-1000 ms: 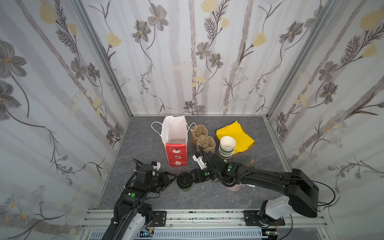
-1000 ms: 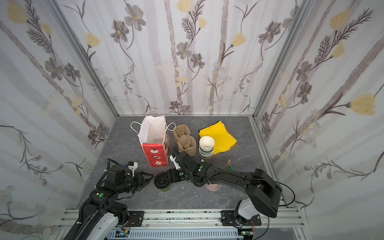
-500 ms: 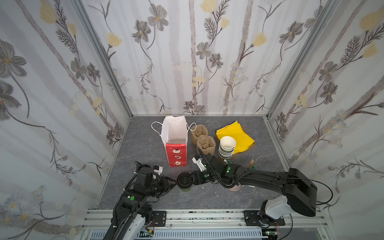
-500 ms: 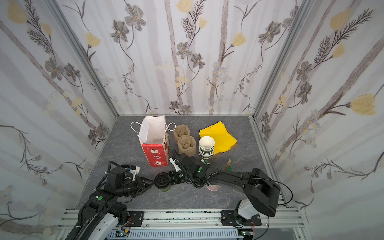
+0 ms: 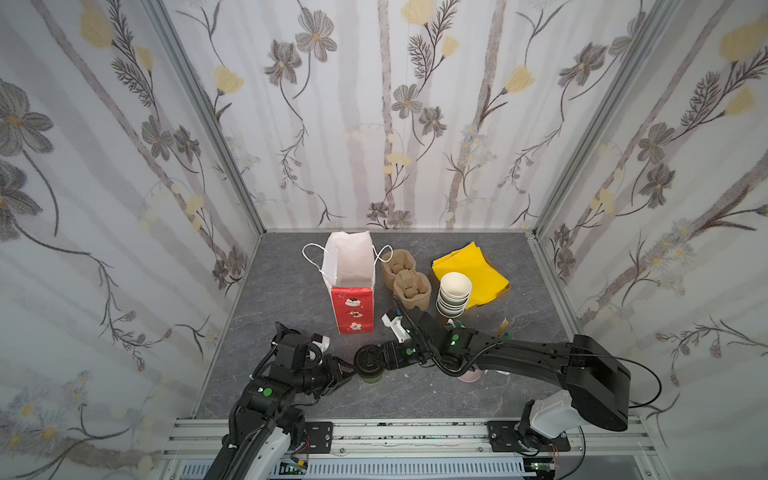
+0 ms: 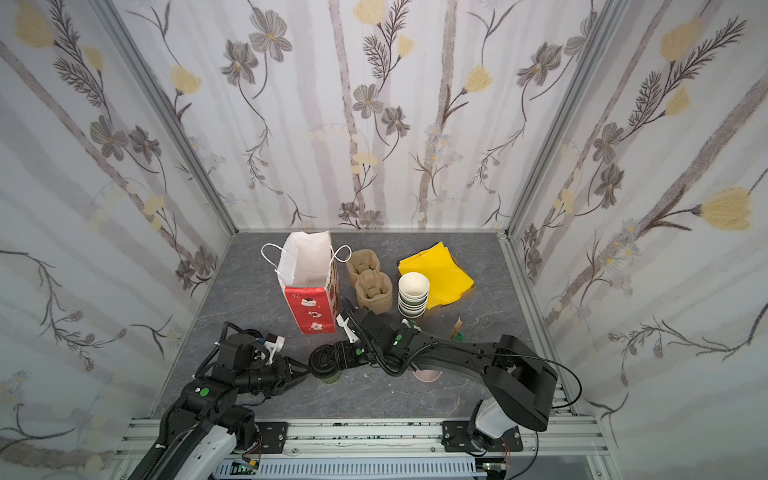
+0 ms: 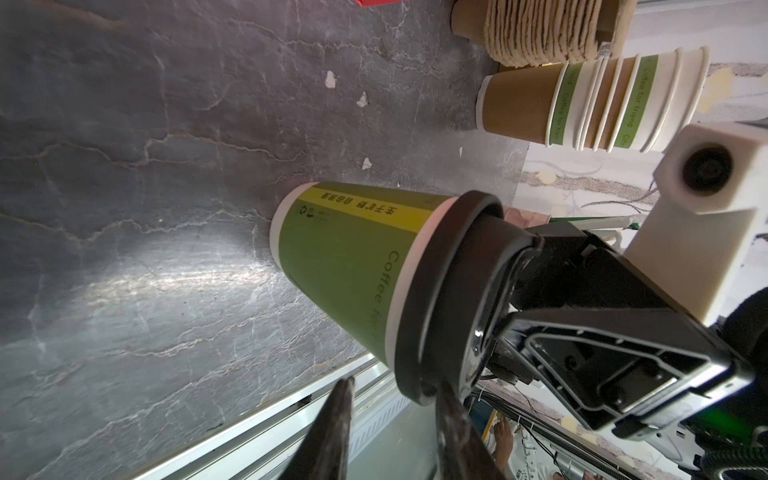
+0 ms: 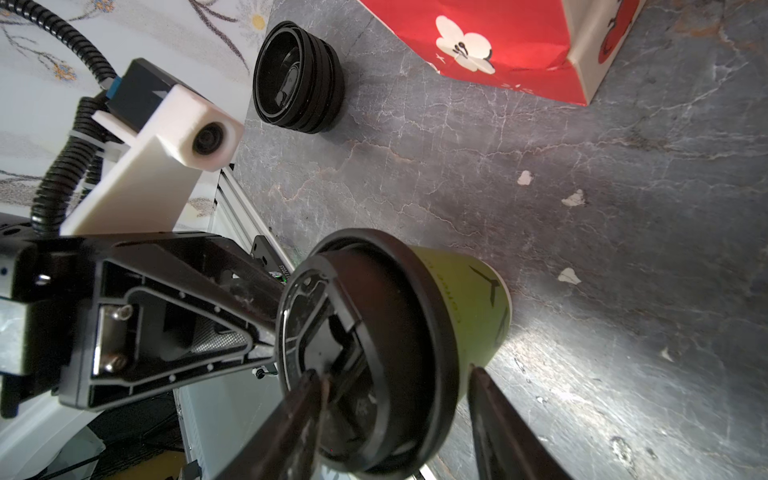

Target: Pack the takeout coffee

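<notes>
The takeout coffee (image 5: 368, 367) (image 6: 326, 367), a green paper cup with a black sip lid, stands near the table's front edge. My left gripper (image 5: 351, 371) (image 6: 306, 370) meets it from the left. In the left wrist view the left gripper (image 7: 395, 384) straddles the lid's rim: one finger touches the lid (image 7: 436, 291), the other stands off the cup wall (image 7: 345, 257). My right gripper (image 5: 379, 360) (image 6: 336, 358) reaches in from the right. In the right wrist view the right gripper (image 8: 395, 372) has one finger lying across the lid's top (image 8: 374, 324) and the other beside the cup wall (image 8: 469, 299) with a small gap. Both are open.
An open red paper bag (image 5: 353, 309) stands just behind the cup. Brown pulp cup carriers (image 5: 405, 278), a stack of lidless cups (image 5: 454, 293) and yellow napkins (image 5: 473, 270) lie behind the right arm. A pink cup (image 5: 469, 376) sits under that arm. Stacked black lids (image 8: 297, 79) rest by the bag.
My left gripper has come in against the lid from the left, its jaws narrowing. The right gripper has stayed on the lid, its jaws slightly narrower. The cup has hardly moved.
</notes>
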Available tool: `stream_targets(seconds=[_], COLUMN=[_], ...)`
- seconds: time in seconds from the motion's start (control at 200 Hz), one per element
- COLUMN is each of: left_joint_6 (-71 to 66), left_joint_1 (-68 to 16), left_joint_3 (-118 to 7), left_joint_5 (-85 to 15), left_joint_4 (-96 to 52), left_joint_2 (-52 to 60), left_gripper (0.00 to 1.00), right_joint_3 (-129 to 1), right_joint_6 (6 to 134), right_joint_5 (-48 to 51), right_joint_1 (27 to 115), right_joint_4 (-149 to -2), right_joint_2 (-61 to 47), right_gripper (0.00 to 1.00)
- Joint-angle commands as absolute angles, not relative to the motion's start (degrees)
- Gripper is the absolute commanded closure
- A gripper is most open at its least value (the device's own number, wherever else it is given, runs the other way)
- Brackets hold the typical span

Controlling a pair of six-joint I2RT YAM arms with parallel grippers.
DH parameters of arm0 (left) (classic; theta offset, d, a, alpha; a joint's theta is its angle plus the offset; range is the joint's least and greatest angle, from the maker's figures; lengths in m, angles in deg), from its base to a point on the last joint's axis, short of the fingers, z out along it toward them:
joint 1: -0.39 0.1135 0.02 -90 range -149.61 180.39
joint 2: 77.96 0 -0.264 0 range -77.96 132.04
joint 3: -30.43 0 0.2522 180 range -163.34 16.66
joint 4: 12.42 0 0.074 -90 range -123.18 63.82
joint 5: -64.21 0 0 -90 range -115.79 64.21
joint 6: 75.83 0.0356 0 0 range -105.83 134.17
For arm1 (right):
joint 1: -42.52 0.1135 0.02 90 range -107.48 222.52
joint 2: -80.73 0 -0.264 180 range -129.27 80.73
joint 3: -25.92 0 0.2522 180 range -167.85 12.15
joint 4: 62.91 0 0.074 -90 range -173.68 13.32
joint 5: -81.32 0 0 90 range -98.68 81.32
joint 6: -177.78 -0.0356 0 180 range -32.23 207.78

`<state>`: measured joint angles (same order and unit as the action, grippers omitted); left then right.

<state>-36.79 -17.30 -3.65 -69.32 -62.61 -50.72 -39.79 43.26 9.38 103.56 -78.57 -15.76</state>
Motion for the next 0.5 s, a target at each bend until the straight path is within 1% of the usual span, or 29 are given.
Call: stream_targets(seconds=[0.0,0.23,0.495], left_joint_6=[-35.7,-34.7,-35.3], left_joint_1=[-17.5,-18.0,-18.9], left_joint_3=[-3.3,-3.1,-1.0], left_joint_5=[-69.7,-68.8,-67.5], left_joint_4=[-61.3,-60.2,-60.1], left_joint_2=[-49.6,-47.1,-47.3], left_gripper=[0.67,0.71,0.76], right_joint_3=[-40.2,-39.6,-39.0], right_joint_6=[42.9,42.6,42.5], right_joint_5=[9.8,9.6,9.2], right_joint_1=[103.7,103.8,103.9], right_joint_4=[-76.8,-76.4,-77.4], right_joint_2=[-16.2,-16.4,-16.9], right_gripper=[0.43,0.44,0.46])
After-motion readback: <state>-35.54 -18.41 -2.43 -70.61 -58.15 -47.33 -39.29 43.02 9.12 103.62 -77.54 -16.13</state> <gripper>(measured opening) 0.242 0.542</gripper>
